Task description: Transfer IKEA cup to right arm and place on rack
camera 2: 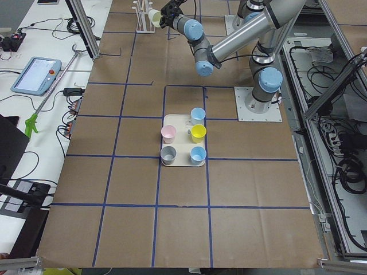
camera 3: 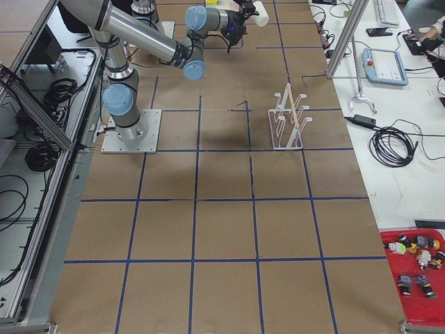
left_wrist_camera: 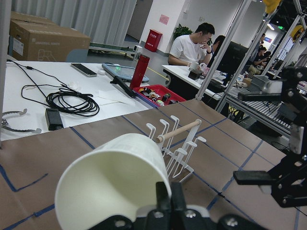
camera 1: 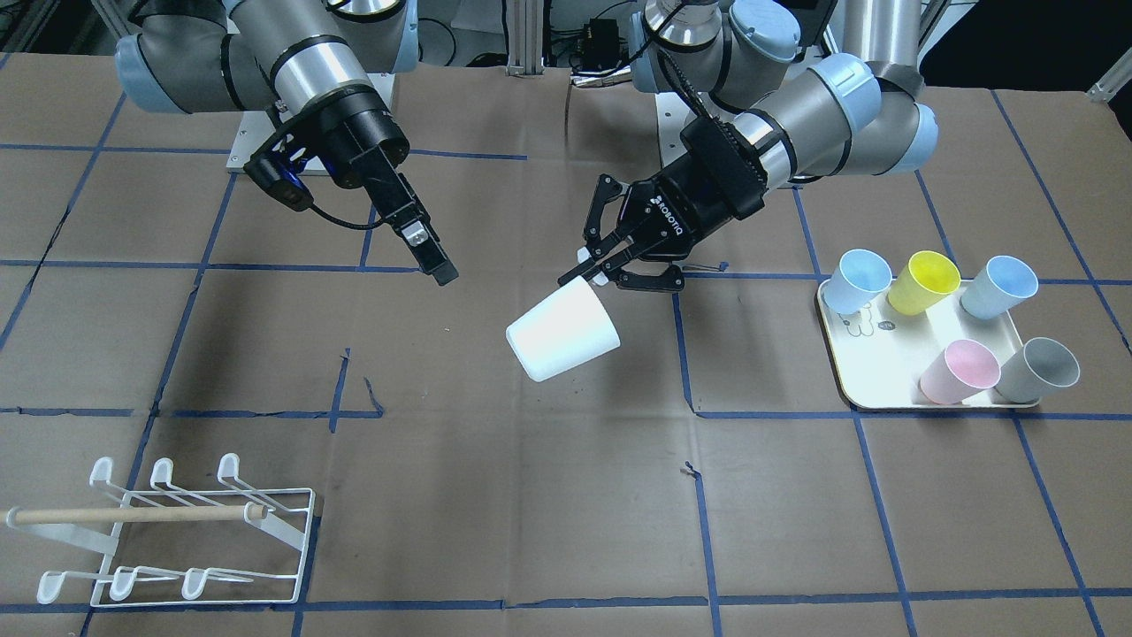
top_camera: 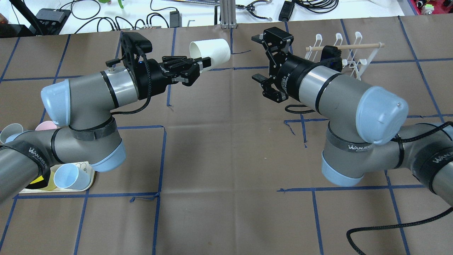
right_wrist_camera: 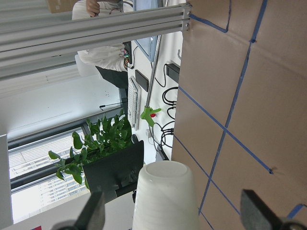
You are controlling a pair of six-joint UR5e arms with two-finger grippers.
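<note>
White IKEA cup (camera 1: 563,329): held off the table on its side, rim clamped in the left gripper (camera 1: 591,270), base toward the right gripper (top_camera: 259,57), the two apart. Right gripper: fingers spread wide. Rack (camera 1: 177,512): near the table's operator-side edge, well apart from the cup. Table (camera 1: 531,495): brown paper with a blue tape grid, stretching between cup and rack. Cream tray (camera 1: 849,389): five coloured cups.
</note>
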